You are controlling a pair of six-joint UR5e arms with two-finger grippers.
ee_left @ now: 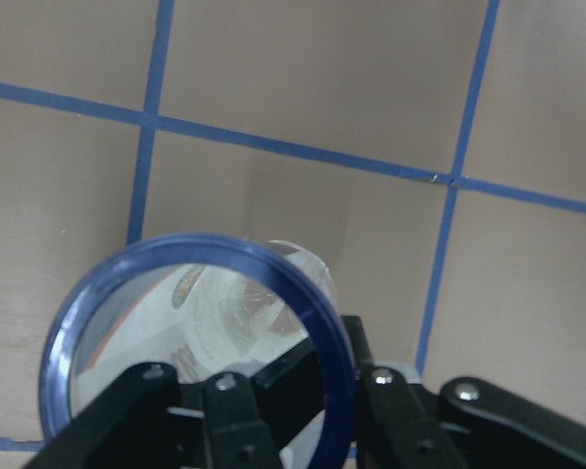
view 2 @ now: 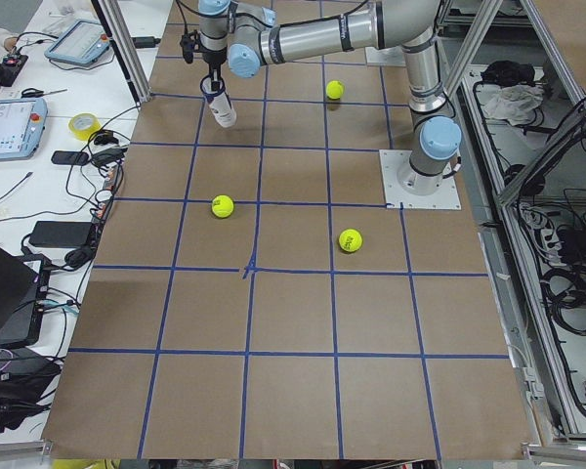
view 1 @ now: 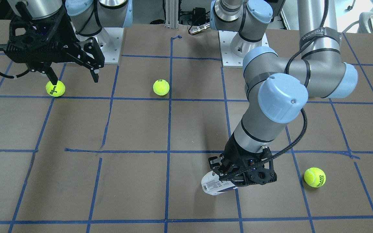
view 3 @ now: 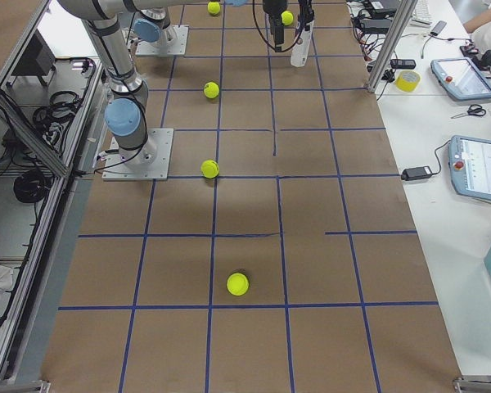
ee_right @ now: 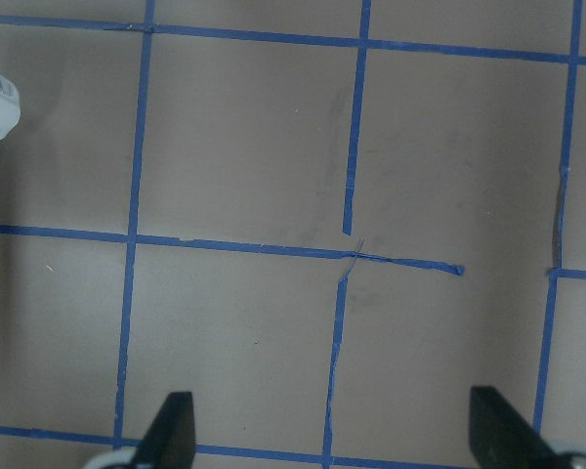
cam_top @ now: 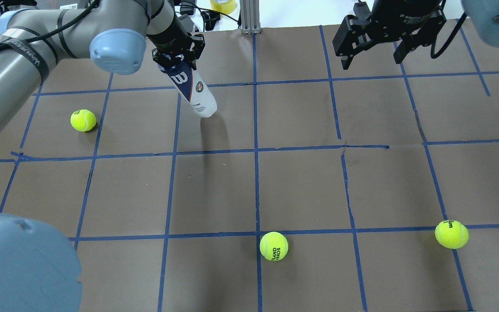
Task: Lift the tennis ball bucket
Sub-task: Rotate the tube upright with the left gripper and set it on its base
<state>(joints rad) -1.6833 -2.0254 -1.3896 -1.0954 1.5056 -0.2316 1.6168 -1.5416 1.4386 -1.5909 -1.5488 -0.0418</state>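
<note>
The tennis ball bucket (cam_top: 195,93), a slim white tube with a navy band and a white W, hangs tilted from my left gripper (cam_top: 176,63), which is shut on its navy top end. Its white lower end is clear of the table and casts a shadow on it. It also shows in the front view (view 1: 215,186) under the left gripper (view 1: 238,177), and its blue rim fills the left wrist view (ee_left: 195,342). My right gripper (cam_top: 371,61) is open and empty, far to the right, above the table (view 1: 74,79).
Five yellow-green tennis balls lie on the brown gridded table, among them one near the held tube (cam_top: 83,120), one at the near middle (cam_top: 273,246), one at the near right (cam_top: 451,234). The last lies under my right gripper's finger in the front view (view 1: 55,88).
</note>
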